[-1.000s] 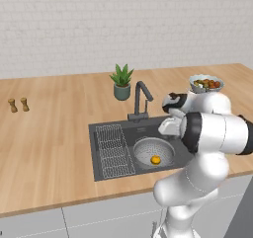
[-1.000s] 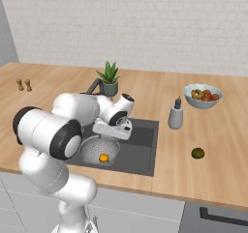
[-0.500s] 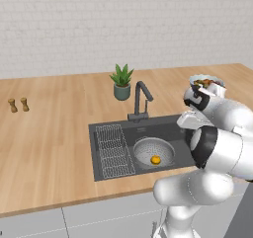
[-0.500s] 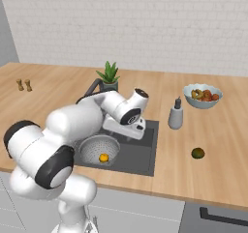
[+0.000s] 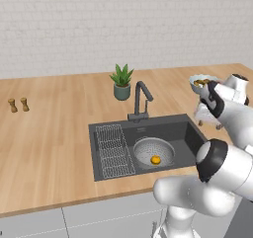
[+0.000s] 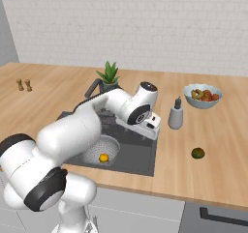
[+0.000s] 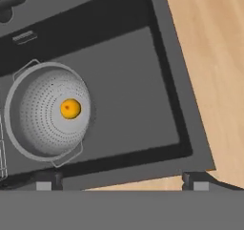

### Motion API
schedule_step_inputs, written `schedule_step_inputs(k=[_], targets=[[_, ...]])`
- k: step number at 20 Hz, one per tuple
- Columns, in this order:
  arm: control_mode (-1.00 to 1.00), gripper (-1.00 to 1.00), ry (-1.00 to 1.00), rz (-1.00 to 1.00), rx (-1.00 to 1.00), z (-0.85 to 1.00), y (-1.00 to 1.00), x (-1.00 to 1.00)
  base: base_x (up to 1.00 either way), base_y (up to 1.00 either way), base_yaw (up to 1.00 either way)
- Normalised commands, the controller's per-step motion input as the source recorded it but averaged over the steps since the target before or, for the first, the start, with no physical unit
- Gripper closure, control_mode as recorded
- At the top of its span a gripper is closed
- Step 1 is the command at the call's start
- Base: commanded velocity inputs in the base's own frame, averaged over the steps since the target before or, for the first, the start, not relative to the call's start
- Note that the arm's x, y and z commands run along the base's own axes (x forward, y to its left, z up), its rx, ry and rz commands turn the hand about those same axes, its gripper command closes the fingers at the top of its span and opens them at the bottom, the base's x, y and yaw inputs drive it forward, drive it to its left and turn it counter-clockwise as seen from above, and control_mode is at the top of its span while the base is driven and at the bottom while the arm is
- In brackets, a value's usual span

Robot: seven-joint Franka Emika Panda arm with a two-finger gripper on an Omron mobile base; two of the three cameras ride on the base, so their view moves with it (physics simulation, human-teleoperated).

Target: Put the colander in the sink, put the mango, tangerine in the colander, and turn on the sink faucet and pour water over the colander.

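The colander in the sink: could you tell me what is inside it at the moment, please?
The colander holds just the tangerine, resting at its bottom. The mango lies on the counter. Nothing hides the colander's inside in the hand view.

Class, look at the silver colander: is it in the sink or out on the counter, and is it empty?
In the sink, not empty. The colander sits on the basin floor with the tangerine inside.

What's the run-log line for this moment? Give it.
colander in sink | tangerine inside colander | mango on counter | gripper jaws open, empty | faucet off
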Motion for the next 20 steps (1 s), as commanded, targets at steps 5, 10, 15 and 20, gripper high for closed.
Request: schedule_step_inputs(k=[5, 10, 15, 20], targets=[[-1.0, -1.0, 0.0, -0.57, -0.33, 0.01, -0.54, -0.09, 0.0, 0.0, 0.0], [-1.0, -1.0, 0.02, -0.53, -0.14, 0.05, -0.71, 0.0, 0.0, 0.0, 0.0], [-1.0, -1.0, 0.04, -0.33, 0.0, 0.0, -0.78, 0.0, 0.0, 0.0, 0.0], [-1.0, -1.0, 0.04, -0.13, 0.0, 0.07, -0.68, 0.01, 0.0, 0.0, 0.0]])
